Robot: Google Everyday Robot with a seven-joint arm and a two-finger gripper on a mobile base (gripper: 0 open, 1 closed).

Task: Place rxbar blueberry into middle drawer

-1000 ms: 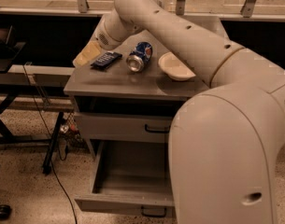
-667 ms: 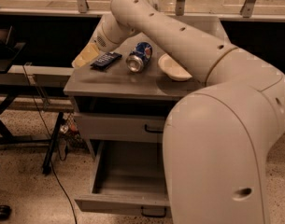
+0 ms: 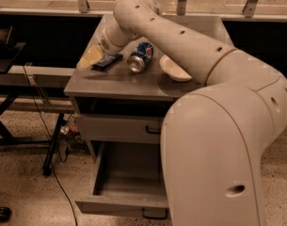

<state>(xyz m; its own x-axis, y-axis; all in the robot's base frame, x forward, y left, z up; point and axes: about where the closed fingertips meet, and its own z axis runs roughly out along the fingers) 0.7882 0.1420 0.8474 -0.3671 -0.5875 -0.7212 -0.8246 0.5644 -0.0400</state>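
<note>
rxbar blueberry point(image 3: 107, 60): on tabletop point(image 3: 115, 81), 9 o'clock of soda can point(image 3: 139, 57) | gripper point(image 3: 92, 58): at bar's 9 o'clock, not gripping, open or closed cannot tell | tip: pinch across narrow width (wrapper may slip), then lower into middle drawer point(image 3: 122, 205), 6 o'clock

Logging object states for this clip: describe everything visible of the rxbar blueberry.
The rxbar blueberry is a small flat bar in a dark navy wrapper with pale lettering. It lies flat on the grey cabinet top near its left edge, left of the crushed soda can. The tool sits at its left end; contact is unclear.
</note>
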